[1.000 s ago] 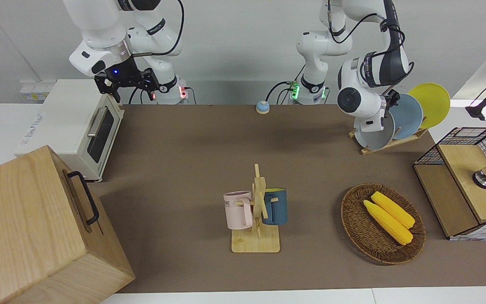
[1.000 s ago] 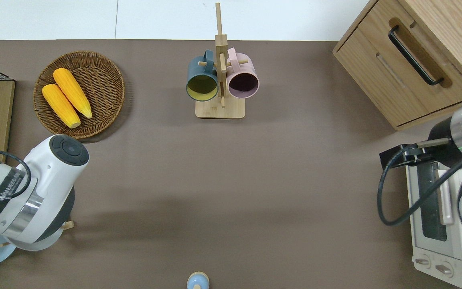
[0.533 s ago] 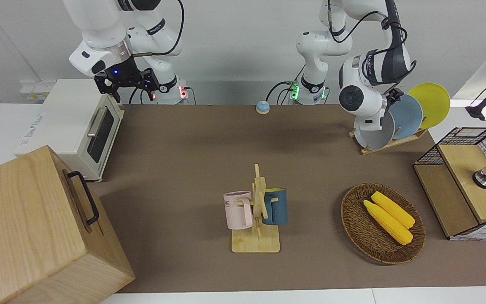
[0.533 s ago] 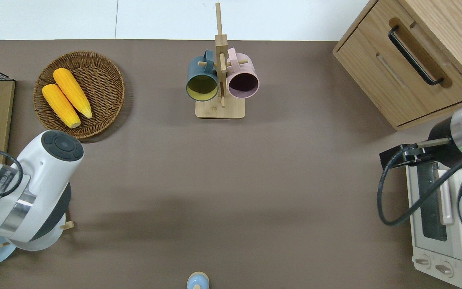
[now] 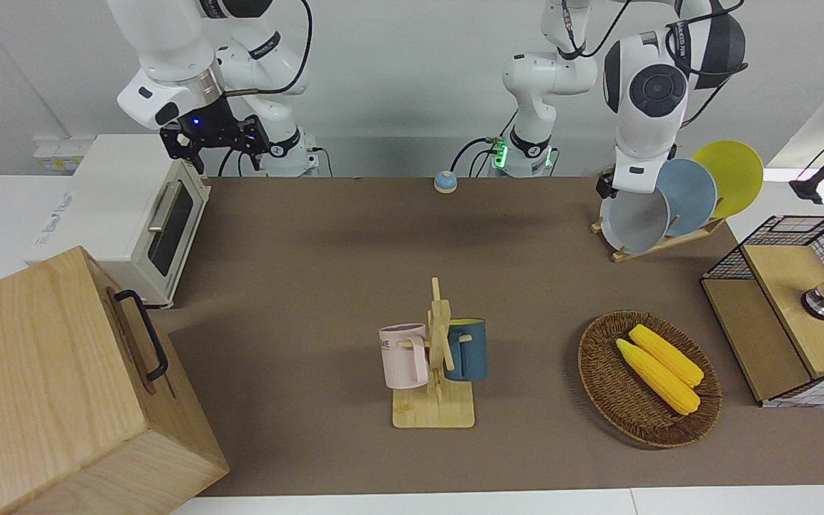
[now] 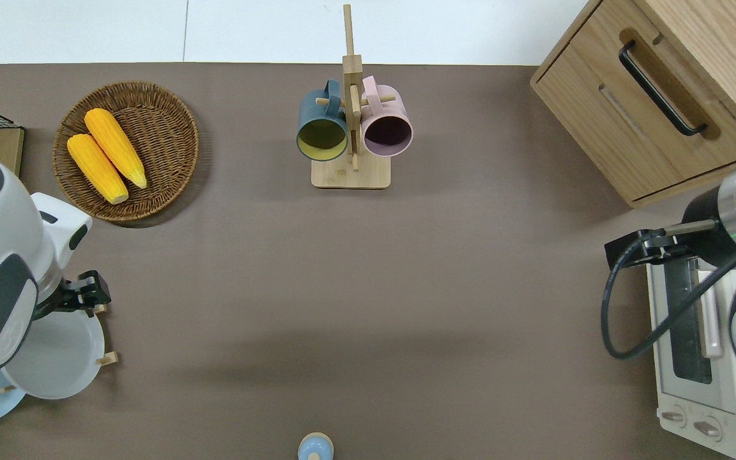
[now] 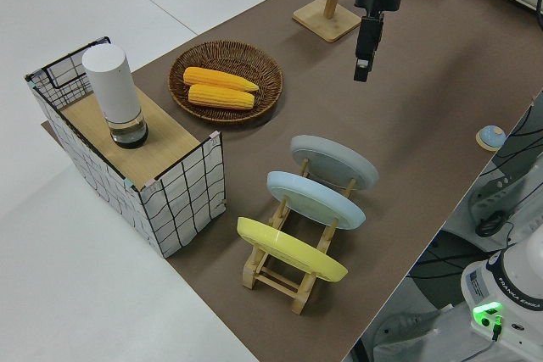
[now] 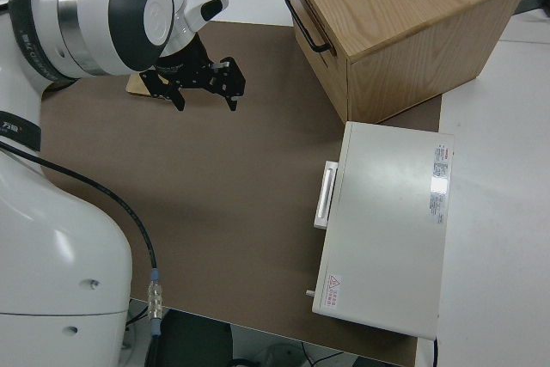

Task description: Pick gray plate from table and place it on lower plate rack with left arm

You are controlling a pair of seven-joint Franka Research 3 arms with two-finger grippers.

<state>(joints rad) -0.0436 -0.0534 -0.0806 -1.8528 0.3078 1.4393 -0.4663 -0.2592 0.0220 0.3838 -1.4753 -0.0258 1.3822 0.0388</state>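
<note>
Brown bench (image 5: 326, 243): gray plate (image 6: 55, 354) stands in lower plate rack (image 7: 293, 264) at the left-arm end, beside blue plate (image 7: 316, 199) and yellow plate (image 7: 288, 250). Left gripper (image 6: 90, 295) empty above it, finger spread unclear. Right arm parked.

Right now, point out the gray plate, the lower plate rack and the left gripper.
gray plate (image 5: 632, 223): front view, middle of its face.
lower plate rack (image 7: 276, 275): left side view, wooden rail.
left gripper (image 7: 365, 68): left side view, between its fingertips.

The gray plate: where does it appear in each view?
Front view: gray plate upright in the plate rack, upper right.
Overhead view: gray plate at the lower left edge.
Left side view: gray plate at centre.
Right side view: not in it.
Shared landmark: the light blue plate beside it.
</note>
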